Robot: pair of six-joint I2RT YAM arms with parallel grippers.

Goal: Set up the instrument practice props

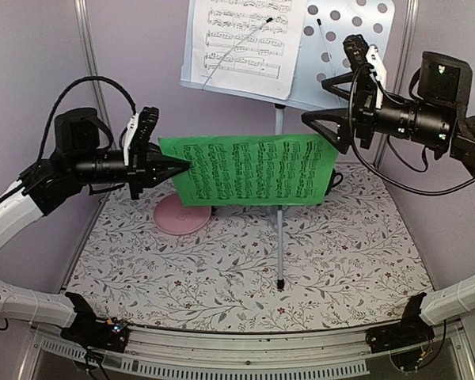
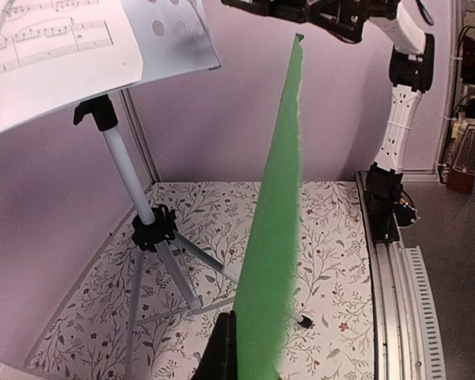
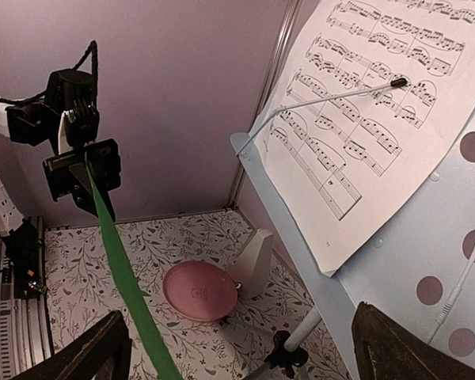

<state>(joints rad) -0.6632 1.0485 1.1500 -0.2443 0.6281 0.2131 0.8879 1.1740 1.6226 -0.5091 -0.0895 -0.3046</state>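
A green music sheet (image 1: 253, 170) hangs in mid-air over the table, and my left gripper (image 1: 182, 166) is shut on its left edge. From the left wrist it shows edge-on as a green strip (image 2: 277, 237) beside one dark finger (image 2: 222, 348). My right gripper (image 1: 323, 133) stands open at the sheet's right end; the strip (image 3: 123, 269) runs past its left finger (image 3: 95, 352) untouched. The blue-grey perforated music stand (image 1: 348, 55) rises on its pole (image 1: 279, 229), with the white music sheet (image 1: 241, 43) on its desk under a wire clip. A white metronome (image 3: 253, 261) stands by the back wall.
A pink plate (image 1: 182, 215) lies on the floral cloth at the back left, next to the metronome. The stand's tripod legs (image 2: 170, 269) spread over the middle of the table. Purple walls close in the back and sides.
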